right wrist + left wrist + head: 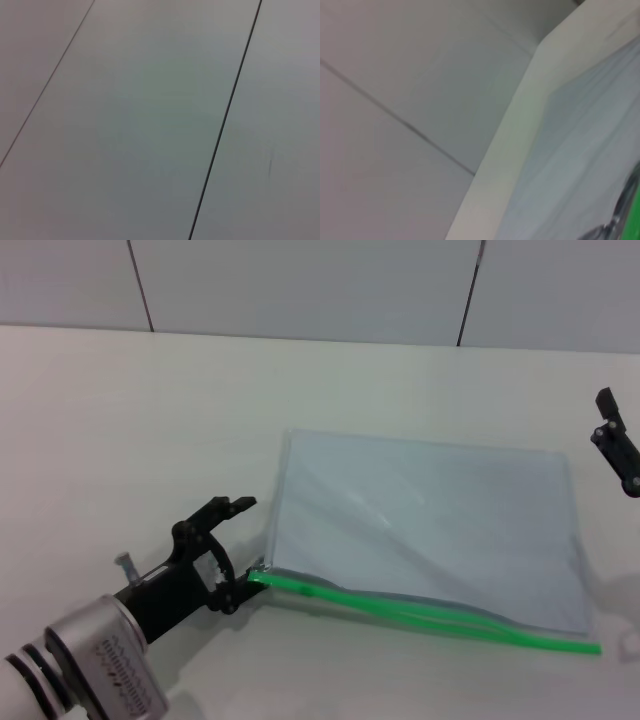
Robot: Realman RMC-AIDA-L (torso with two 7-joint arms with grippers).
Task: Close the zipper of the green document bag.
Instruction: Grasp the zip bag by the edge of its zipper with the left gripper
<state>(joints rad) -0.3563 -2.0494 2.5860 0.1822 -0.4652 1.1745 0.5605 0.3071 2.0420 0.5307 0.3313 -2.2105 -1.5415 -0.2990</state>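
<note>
The green document bag lies flat on the white table, a translucent pale pouch. Its zipper is a bright green strip along the near long edge, and the strip looks parted over much of its length. My left gripper is open at the bag's near left corner. Its lower finger sits right by the zipper's left end, and the upper finger is beside the bag's left edge. In the left wrist view the bag fills the right side, with the green zipper at the corner. My right gripper hangs at the far right edge, beyond the bag.
The white table spreads wide to the left of and behind the bag. A grey panelled wall rises behind the table. The right wrist view shows only wall panels.
</note>
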